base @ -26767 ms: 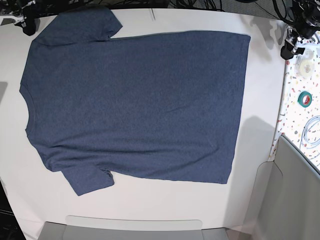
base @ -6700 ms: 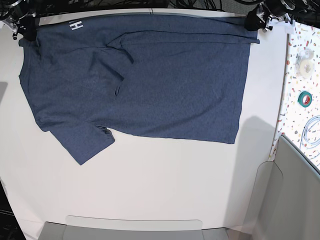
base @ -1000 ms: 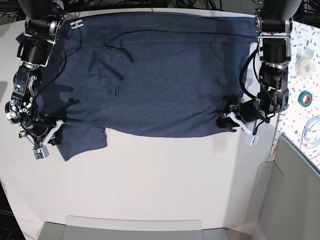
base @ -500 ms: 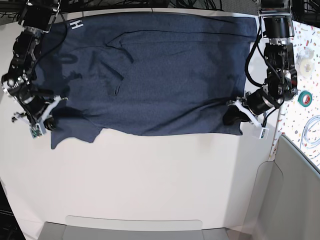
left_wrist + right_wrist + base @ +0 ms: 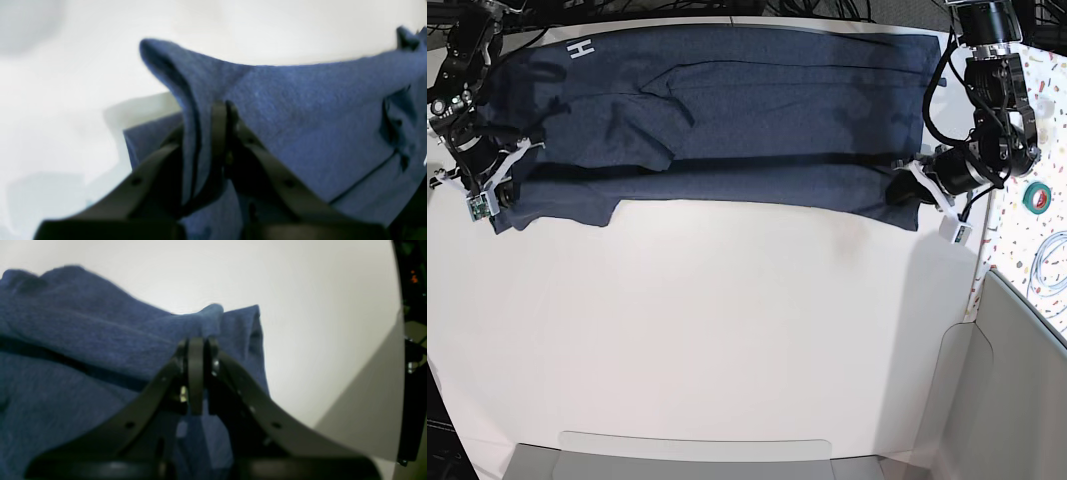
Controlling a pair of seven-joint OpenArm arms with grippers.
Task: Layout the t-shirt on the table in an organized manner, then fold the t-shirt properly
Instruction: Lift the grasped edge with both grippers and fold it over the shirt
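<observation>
We see left end effector [image 5: 905,190] clamped on t-shirt [image 5: 727,110] hem corner, right end effector [image 5: 499,185] clamped on sleeve-side edge. Near edge lifted, rest lying across far side of desk [image 5: 727,330]; white "H" [image 5: 579,50] showing.

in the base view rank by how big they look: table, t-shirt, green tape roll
1. table, largest
2. t-shirt
3. green tape roll, smallest by far

All three lie at about the same level, so nearness to the camera hardly skews this.
</observation>
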